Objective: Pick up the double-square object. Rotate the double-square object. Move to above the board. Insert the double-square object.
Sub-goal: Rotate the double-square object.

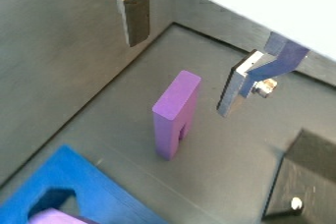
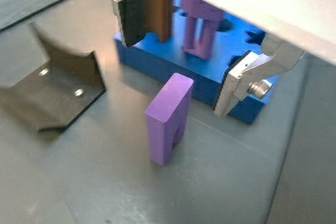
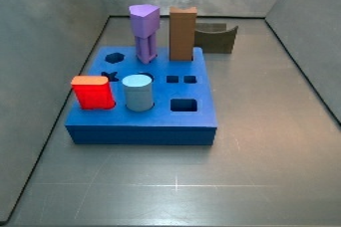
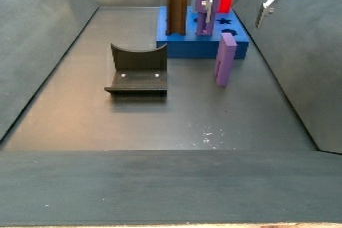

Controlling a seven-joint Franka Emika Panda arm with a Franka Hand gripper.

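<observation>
Both wrist views show hand [image 1: 184,41] open above double-square object [image 1: 175,112].

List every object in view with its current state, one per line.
Pincer: open, above the purple block, holding nothing.
Purple grooved double-square block: upright on the floor beside the board, not inserted.
Thick blue square board: flat on the floor, some holes unfilled.
Tall purple pointed prism: upright in the board.
Tall brown block: upright in the board.
Red block: on the board.
Light blue cylinder: on the board.
Dark L-shaped fixture: unoccupied.
</observation>
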